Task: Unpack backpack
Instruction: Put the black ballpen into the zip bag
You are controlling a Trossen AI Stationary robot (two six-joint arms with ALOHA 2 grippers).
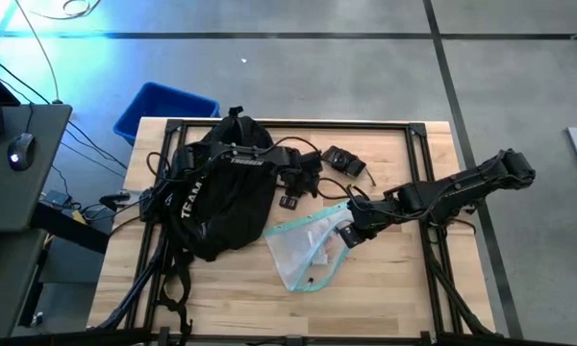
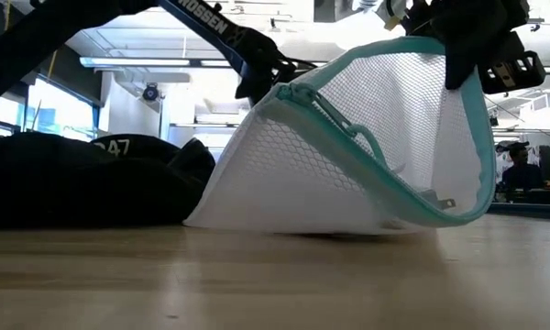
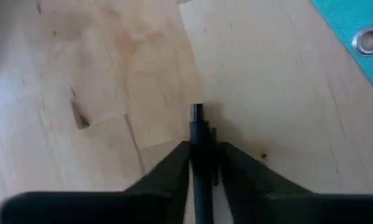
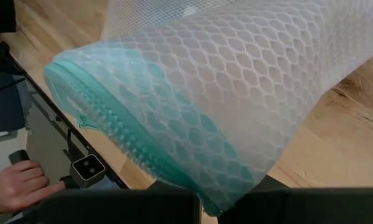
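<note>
The black backpack (image 1: 221, 197) lies on the table's left half; it also shows in the low view (image 2: 82, 179). A white mesh pouch with teal trim (image 1: 306, 252) is right of it. My right gripper (image 1: 349, 231) is shut on the pouch's right end. My left gripper (image 1: 311, 183) is just right of the backpack, above the table, and is closing on a thin dark pen-like stick (image 3: 196, 134). In the left wrist view, bare wood lies below the stick and a teal corner with a metal eyelet (image 3: 367, 40) is near. My left gripper is closing on the thin dark stick between its two fingers (image 3: 174, 165), which lie along it. The stick's metal-tipped end (image 3: 196, 112) juts out past the fingertips toward the table. My right gripper holds the pouch by its teal-trimmed upper edge (image 2: 481, 101) from above. That end is raised and the pouch slants down from it. The pouch's lower side (image 2: 293, 220) rests on the table.
Small black items lie on the table behind the pouch (image 1: 344, 161) and beside the backpack (image 1: 290, 202). A blue bin (image 1: 163, 111) stands on the floor past the far left corner. A person's hand (image 4: 15, 186) holds a device beyond the table's edge.
</note>
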